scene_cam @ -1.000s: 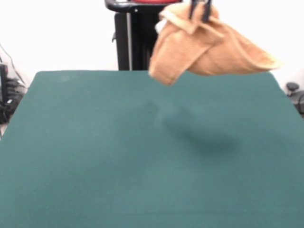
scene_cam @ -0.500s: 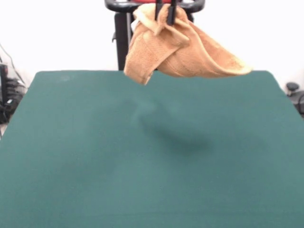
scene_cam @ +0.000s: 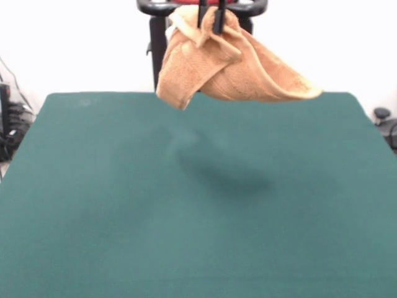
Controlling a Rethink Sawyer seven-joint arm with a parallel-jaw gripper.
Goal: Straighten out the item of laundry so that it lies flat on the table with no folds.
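While my gripper [scene_cam: 210, 18] pinches the towel [scene_cam: 232, 65] by an upper fold, the cloth hangs bunched directly beneath my fingertips, clear of the table [scene_cam: 93, 217], its shadow on the felt below. Its long axis trails toward the picture's right, so I judge lowering and dragging opposite would spread it.

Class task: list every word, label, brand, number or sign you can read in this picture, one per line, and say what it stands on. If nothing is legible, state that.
None: no readable text appears anywhere.
The towel, hanging from the claw above the table, shows a small white patch at its upper left edge, perhaps a tag; no print can be made out on it.
The table's green top bears no markings.
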